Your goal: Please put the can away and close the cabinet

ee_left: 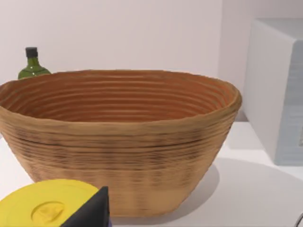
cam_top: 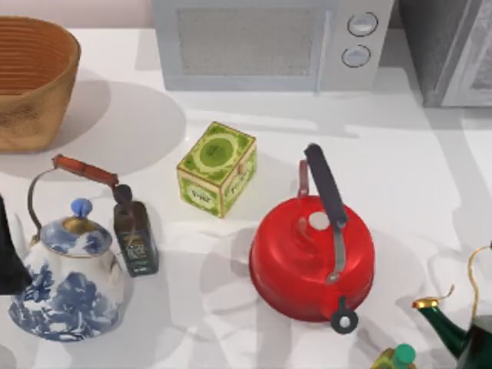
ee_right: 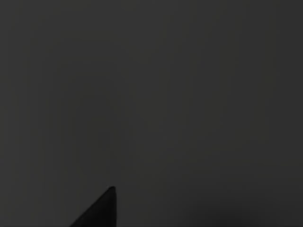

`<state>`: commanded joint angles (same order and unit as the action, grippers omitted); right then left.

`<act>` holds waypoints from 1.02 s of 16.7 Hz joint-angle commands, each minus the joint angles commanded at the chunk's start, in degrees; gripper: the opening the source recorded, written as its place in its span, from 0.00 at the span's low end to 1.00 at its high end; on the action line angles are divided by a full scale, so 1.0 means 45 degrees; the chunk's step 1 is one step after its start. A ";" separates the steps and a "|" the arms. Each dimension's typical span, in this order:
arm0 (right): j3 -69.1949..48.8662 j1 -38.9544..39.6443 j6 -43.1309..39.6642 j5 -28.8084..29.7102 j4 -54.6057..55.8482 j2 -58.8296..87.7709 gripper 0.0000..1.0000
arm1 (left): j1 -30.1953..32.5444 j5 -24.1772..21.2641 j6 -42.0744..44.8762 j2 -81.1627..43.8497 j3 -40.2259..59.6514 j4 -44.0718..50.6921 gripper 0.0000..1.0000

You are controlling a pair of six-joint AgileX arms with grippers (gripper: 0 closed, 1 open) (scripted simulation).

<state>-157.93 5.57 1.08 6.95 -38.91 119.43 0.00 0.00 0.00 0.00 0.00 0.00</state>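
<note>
Top view: the cabinet (cam_top: 450, 50) is standing at the far right corner of the white table (cam_top: 400, 169), its dark speckled-grey face and light grey framed door panel meeting at an angle. Just to its left, the white-grey microwave (cam_top: 269, 42) with two round knobs is occupying the far edge. A woven basket (cam_top: 31, 81) is sitting at the far left. The green square tea tin (cam_top: 217, 168) is resting near the table's middle, and the red kettle (cam_top: 314, 254) is standing right of centre at the near side, its dark handle angled over the lid. A dark little bottle (cam_top: 134, 234) is standing just beside a blue-and-white teapot (cam_top: 68, 277) at the near left. A dark green teapot (cam_top: 469, 330) and a green-capped yellow item (cam_top: 396, 358) are sitting at the near right edge. A dark part of the left arm (cam_top: 9, 254) is showing at the left edge; the state of its pincer cannot be told.

Left wrist view: the basket is facing the camera, with a green glass bottle (ee_left: 32, 64) behind its rim, a yellow lid (ee_left: 45, 208) in front of it and the microwave's side beyond.

Right wrist view: the picture is dark.
</note>
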 joint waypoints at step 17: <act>1.1207 -0.0372 -0.0041 -0.0506 0.2765 -0.8566 1.00 | 0.0000 0.0000 0.0000 0.0000 0.0000 0.0000 1.00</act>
<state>-107.50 3.90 0.89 4.68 -26.47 80.89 0.00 0.00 0.00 0.00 0.00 0.00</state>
